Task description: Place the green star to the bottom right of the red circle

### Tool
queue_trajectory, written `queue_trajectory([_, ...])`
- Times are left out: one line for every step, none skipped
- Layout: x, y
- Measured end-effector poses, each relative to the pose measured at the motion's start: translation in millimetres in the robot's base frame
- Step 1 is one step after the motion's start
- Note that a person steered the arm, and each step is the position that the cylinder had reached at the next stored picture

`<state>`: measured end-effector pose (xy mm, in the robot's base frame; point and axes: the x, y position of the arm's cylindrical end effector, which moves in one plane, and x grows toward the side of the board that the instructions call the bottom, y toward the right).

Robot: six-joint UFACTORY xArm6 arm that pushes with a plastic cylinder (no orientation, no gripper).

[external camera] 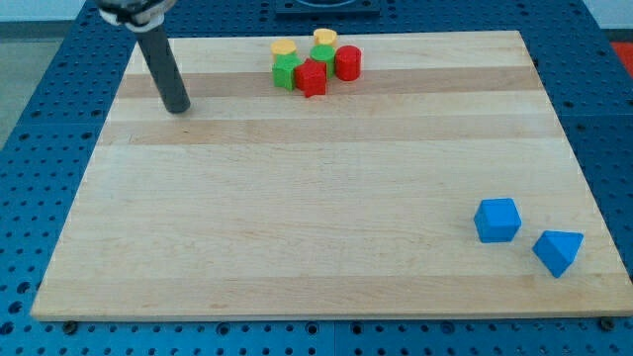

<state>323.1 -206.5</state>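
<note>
The red circle [347, 62] stands near the view's top edge of the wooden board [316, 198], at the right end of a tight cluster. Two green blocks are in the cluster: one [286, 71] at its left, and one [323, 52] behind, mostly hidden; I cannot tell which is the star. A red block [312, 78] sits between them, at the front. My tip [179, 109] rests on the board at the view's upper left, well to the left of the cluster and touching no block.
Two yellow blocks [285, 46] [324, 37] sit at the cluster's top side. A blue cube [497, 220] and a blue triangular block [558, 251] lie at the view's lower right. A blue perforated table surrounds the board.
</note>
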Motion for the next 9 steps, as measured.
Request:
queue_trajectory([-35.9,6.6])
queue_trajectory([-58.7,32.4])
queue_trajectory([-61.5,66.3])
queue_trajectory([-59.8,96.2])
queue_trajectory([-58.3,124.0])
queue_trajectory([-47.5,149.0])
queue_trajectory([-30.7,178.3])
queue_trajectory([-17.6,209.3])
queue_trajectory([-13.0,228.4])
